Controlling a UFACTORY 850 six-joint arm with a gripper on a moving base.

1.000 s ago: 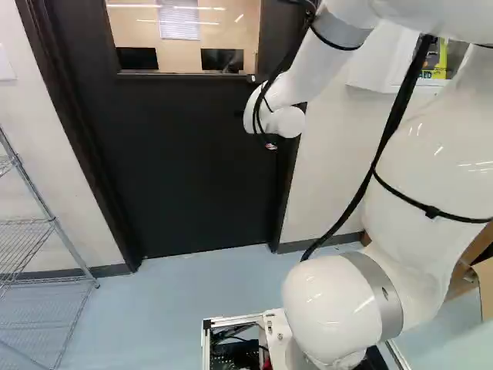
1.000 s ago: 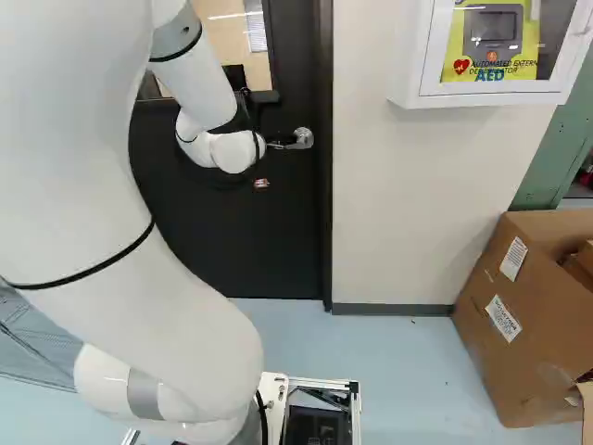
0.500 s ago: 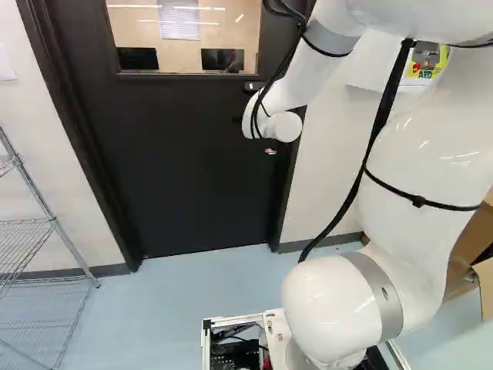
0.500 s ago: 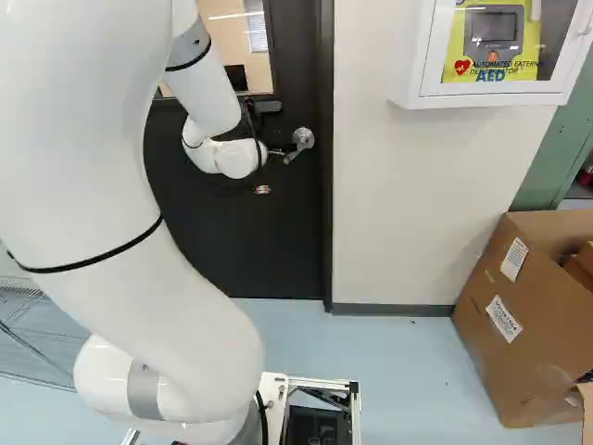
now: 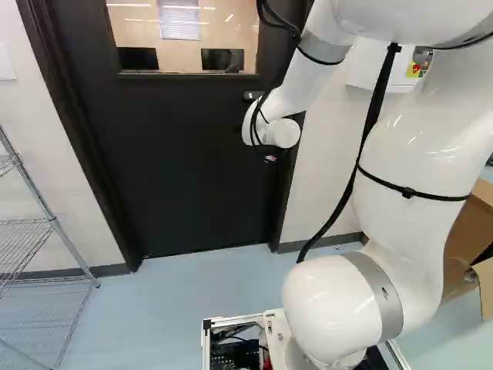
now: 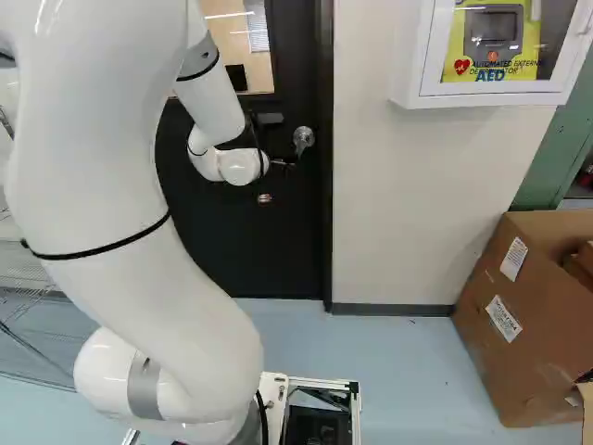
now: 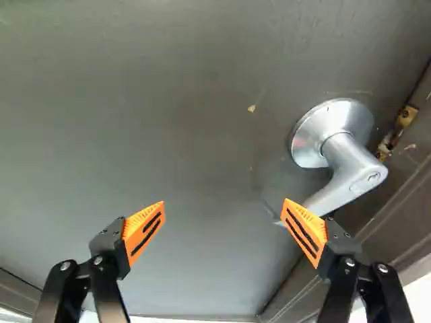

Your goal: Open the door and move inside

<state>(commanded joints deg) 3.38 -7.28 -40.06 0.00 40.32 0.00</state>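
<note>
The pincer (image 7: 225,205) is spread wide, with nothing clamped. The handle (image 7: 350,168) is seen on the door (image 7: 168,121) outside the pincer's nearer finger, its long axis slanted towards that fingertip; contact cannot be told. Probably a sideways shift is needed.

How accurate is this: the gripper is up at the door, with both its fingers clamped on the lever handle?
The grip is wrong. The gripper is up at the door, but the wrist view shows its fingers open and wide apart, with the lever handle passing partly behind one orange pad, not clamped.
</note>
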